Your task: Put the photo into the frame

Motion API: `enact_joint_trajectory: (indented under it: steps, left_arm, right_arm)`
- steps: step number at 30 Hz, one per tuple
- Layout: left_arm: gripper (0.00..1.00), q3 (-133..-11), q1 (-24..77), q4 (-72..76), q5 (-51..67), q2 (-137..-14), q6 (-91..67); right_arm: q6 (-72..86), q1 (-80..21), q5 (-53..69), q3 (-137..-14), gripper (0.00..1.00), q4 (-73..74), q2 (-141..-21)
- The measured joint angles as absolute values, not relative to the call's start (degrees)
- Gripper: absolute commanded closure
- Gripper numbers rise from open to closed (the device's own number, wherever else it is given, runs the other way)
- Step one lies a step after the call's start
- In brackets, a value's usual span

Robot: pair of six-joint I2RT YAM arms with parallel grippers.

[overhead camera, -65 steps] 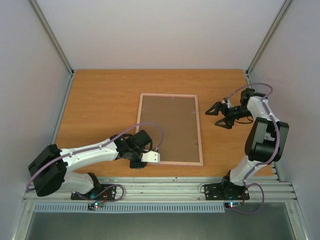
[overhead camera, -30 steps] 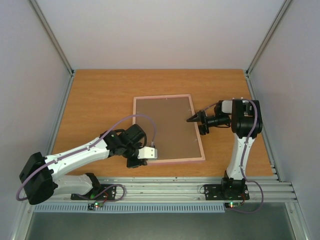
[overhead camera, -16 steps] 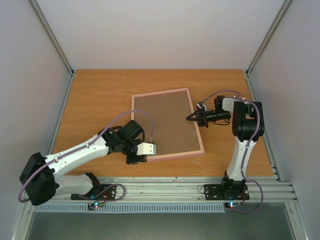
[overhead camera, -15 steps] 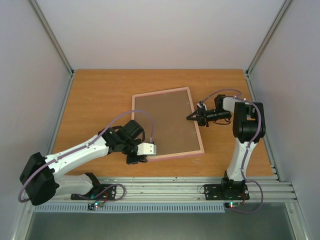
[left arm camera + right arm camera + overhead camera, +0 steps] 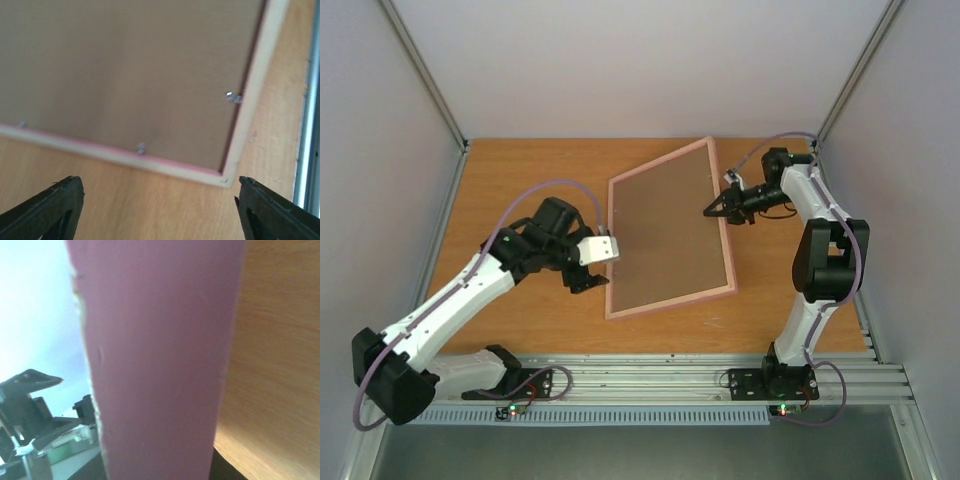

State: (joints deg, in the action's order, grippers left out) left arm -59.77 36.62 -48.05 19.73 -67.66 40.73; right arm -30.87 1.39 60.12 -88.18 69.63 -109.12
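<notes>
Frame (image 5: 670,235) gripped at its right rim, back side facing up.
The right fingers (image 5: 716,208) pinch the narrow pink rim (image 5: 155,365) partway along the right long edge. The frame is held skewed, its right side lifted off the table (image 5: 520,180), with the brown backing board (image 5: 125,70) showing. The left fingers (image 5: 50,212) are spread wide and hold nothing. They hover just beside the frame's left edge, near its near corner (image 5: 225,177).

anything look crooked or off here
The frame is held askew, its right side raised, back side up, turned out of line with the table edges. The right gripper pinches its right rim; the left gripper hangs open beside it.
</notes>
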Motion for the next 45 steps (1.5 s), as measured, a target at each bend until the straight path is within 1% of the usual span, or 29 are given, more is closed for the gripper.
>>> enact_joint_trajectory:
  steps: [2,5,8,12,21,28,33,37,41,45]
  left_arm:
    - [0.01,-60.7,34.7,-48.1,18.0,-66.1,39.3]
    - [0.01,-61.1,32.4,-48.1,15.9,-63.5,35.9]
    - [0.01,-61.0,29.2,-48.1,15.5,-60.7,32.2]
    - [0.01,-60.0,21.7,-47.8,15.3,-56.5,27.2]
    - [0.01,-54.0,4.8,-47.9,20.7,-44.4,17.0]
    - [0.01,-50.5,1.1,-48.1,26.9,-37.8,11.7]
    - [0.01,-49.3,-2.5,-48.2,27.2,-36.0,7.7]
    - [0.01,-49.3,-3.1,-48.2,26.8,-36.1,5.9]
    - [0.01,-49.8,-4.6,-48.3,24.8,-36.6,4.8]
    - [0.01,-51.0,-7.2,-48.2,23.5,-37.5,3.3]
  right_arm:
    - [-32.0,1.4,57.5,-92.1,0.99,72.7,-109.0]
    - [-34.6,1.5,53.4,-100.3,0.99,79.7,-109.0]
    - [-38.0,1.5,50.0,-111.1,0.99,86.1,-109.1]
    - [-41.8,1.5,47.9,-119.7,0.99,88.5,-108.5]
    - [-43.5,1.5,40.9,-123.2,0.99,91.0,-102.7]
    - [-48.9,-0.8,29.9,-128.8,0.99,91.7,-94.9]
    - [-54.4,-8.9,19.6,-128.9,0.99,89.3,-91.3]
    - [-59.6,-17.7,12.7,-125.7,0.99,83.5,-91.3]
    - [-65.5,-25.5,6.1,-120.0,0.99,75.8,-92.1]
    - [-71.0,-31.7,-0.9,-109.2,0.99,66.6,-91.9]
